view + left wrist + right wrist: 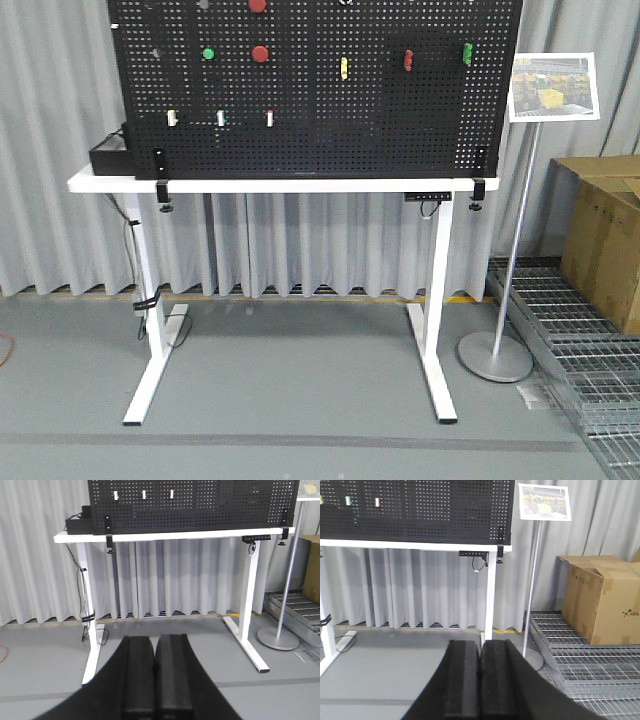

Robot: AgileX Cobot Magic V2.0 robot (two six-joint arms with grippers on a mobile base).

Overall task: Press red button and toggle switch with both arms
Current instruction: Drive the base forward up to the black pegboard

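Clenched on nothing: left gripper (155,647) and right gripper (480,650), well short of pegboard (300,110). Up left there, red button (260,53); toggle switch not discernible. Probably stiff, springy: push squarely with closed tips.

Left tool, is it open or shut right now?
Shut. The left tool has its two black fingers pressed together with no gap, nothing between them.

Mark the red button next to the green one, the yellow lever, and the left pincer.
red button (260,53): front view, centre of its cap.
yellow lever (343,68): front view, middle of the lever.
left pincer (155,645): left wrist view, seam between its shut fingertips.
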